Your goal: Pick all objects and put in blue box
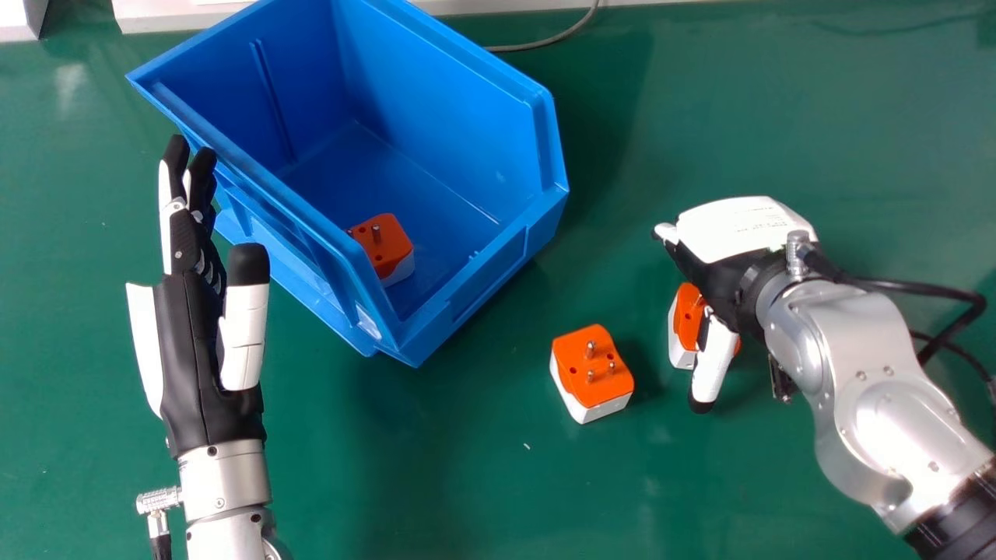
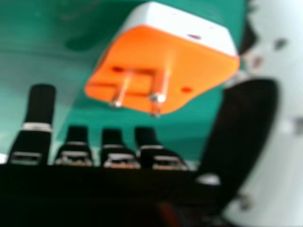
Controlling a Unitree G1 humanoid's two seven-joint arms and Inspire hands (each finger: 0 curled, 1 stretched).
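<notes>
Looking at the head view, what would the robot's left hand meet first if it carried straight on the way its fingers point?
Most likely the blue box, near its leftmost corner, just beyond the left hand's fingertips. Its height is unclear, so it might pass over the rim instead.

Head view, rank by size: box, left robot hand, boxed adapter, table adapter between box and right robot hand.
1. Box
2. Left robot hand
3. Table adapter
4. Boxed adapter, partly hidden by box wall
</notes>
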